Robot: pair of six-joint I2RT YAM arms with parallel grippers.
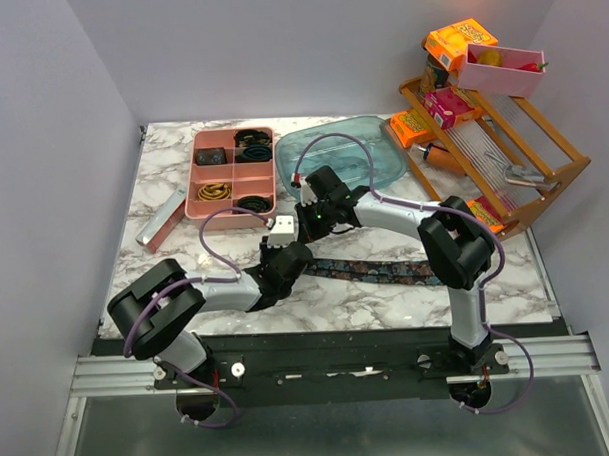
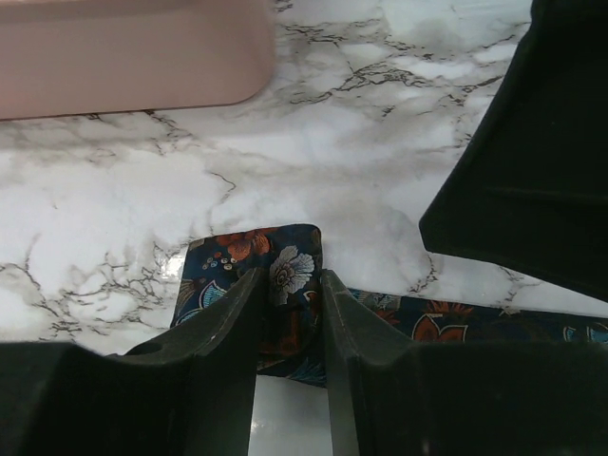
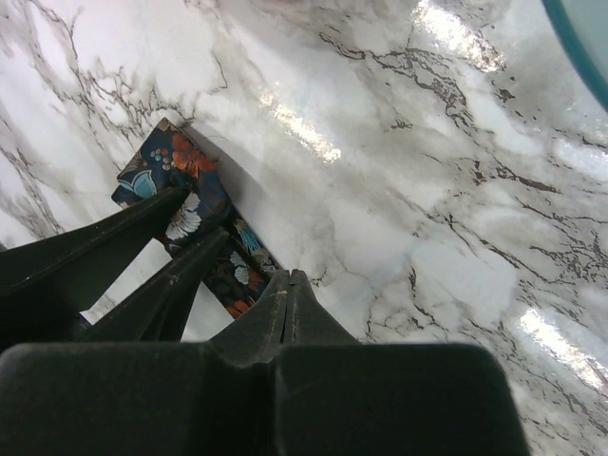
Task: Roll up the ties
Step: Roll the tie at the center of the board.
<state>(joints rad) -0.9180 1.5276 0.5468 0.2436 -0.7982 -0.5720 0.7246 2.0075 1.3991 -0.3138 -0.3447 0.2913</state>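
Left jaws narrowly apart astride folded end of tie [image 2: 283, 255]; right jaws closed, empty, just beside.

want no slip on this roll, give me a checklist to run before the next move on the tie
1. End of the tie folded over: ok, one flat fold shows on the table.
2. Fold under the left pincer: ok, its jaws straddle it.
3. Grip of the left pincer on the fold: not ok, the jaws stand apart.
4. Closure of the right pincer: ok, shut, its tip beside the fold.
5. Rest of the tie lying straight: ok in the top view, though the arms hide part.
6. Gap between the pink tray and the tie: ok, they are apart.
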